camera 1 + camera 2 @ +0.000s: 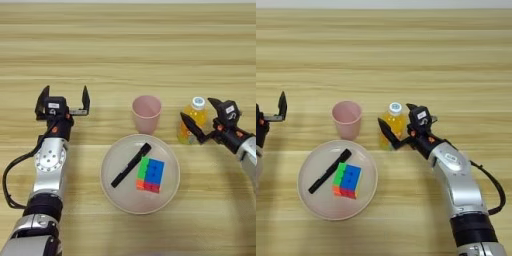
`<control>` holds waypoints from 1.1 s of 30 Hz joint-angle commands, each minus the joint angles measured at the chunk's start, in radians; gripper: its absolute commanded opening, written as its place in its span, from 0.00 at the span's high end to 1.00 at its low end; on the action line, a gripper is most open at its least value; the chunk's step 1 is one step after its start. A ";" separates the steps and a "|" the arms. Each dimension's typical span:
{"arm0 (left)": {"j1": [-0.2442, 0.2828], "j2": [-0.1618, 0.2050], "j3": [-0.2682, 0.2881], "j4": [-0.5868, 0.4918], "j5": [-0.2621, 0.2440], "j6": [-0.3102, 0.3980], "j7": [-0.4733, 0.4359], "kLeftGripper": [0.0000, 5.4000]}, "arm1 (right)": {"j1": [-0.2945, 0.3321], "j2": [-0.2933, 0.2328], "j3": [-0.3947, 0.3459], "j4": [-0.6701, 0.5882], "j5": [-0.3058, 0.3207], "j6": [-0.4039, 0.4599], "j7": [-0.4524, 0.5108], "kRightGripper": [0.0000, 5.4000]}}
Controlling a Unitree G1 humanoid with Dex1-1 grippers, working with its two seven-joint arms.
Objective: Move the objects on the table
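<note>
In my left eye view, the left gripper [64, 97] hovered spread wide over the table [125, 45]; the puzzle cube [150, 174] lay on a plate [115, 192]. In my right eye view, the right gripper's [398, 124] fingers stood splayed around the upright orange bottle [391, 121], beside a pink cup [347, 119].

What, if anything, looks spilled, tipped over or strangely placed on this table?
Nothing is spilled or tipped. The pink cup and orange bottle stand upright. One oddity: a black marker lies beside the puzzle cube on the plate. The right gripper is open around the bottle; the left gripper is open, idle.
</note>
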 commanded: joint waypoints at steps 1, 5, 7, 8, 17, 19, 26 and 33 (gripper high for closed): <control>-0.018 0.005 -0.004 0.010 0.010 -0.004 0.001 0.00 | -0.019 0.005 -0.008 -0.008 0.007 -0.014 0.001 0.01; -0.019 0.005 -0.004 0.011 0.010 -0.004 0.001 0.00 | -0.020 0.006 -0.009 -0.008 0.008 -0.017 0.003 0.01; -0.019 0.005 -0.004 0.011 0.010 -0.005 0.001 0.00 | -0.021 0.006 -0.010 -0.010 0.008 -0.019 0.004 0.01; -0.019 0.005 -0.004 0.012 0.010 -0.005 0.001 0.00 | -0.021 0.007 -0.009 -0.010 0.009 -0.020 0.005 0.01; -0.022 0.004 -0.004 0.017 0.012 -0.007 0.003 0.00 | -0.019 0.012 -0.005 -0.012 0.007 -0.035 0.008 0.01; -0.023 0.003 -0.004 0.017 0.012 -0.007 0.003 0.00 | -0.017 0.014 -0.003 -0.015 0.007 -0.035 0.009 0.01; -0.022 0.002 -0.004 0.016 0.013 -0.008 0.003 0.00 | -0.014 0.017 -0.003 -0.027 0.007 -0.035 0.014 0.01; -0.018 0.002 -0.004 0.012 0.014 -0.007 0.003 0.00 | -0.009 0.022 -0.008 -0.057 0.026 -0.041 0.025 0.01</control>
